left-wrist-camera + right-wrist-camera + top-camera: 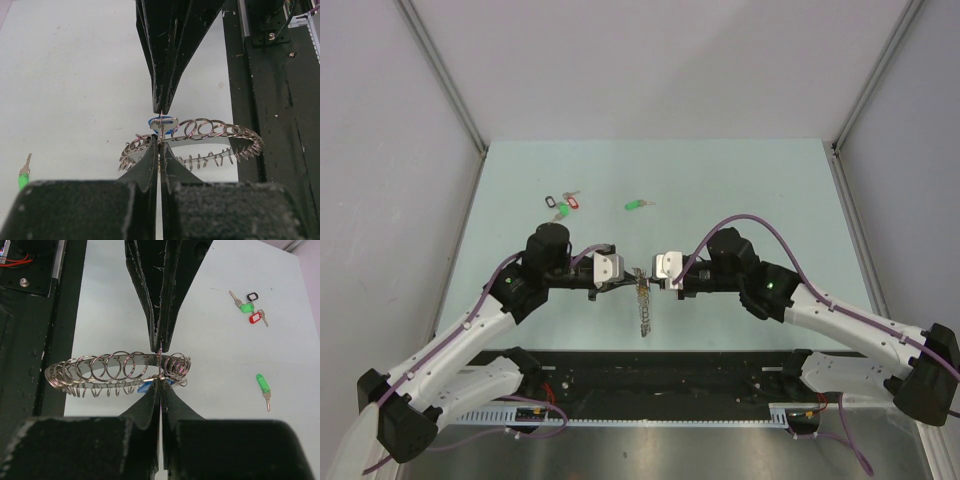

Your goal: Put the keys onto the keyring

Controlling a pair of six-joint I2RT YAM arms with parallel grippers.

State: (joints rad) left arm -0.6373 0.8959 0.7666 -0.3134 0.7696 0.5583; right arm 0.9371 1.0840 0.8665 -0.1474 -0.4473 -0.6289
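Pinching the keyring (210,129) tight in the left fingers (149,162), aloft over the bench (740,190) near its front edge. Clamping the blue-tagged key (144,388) in the right fingers (150,402), hard against the coils. Apparently mid-threading, not yet seated. Yet to fetch: green-tagged key (638,205), lying well apart.

Coiled grey keyring (643,305) tilted above the table's (740,180) near edge, with the blue-tagged key (162,122) against it (green-tagged key (636,205) lies flat — toward the far edge).

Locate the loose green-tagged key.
In the top view the green-tagged key lies on the table's far half, near centre, right of the three-key bunch and well beyond the keyring.
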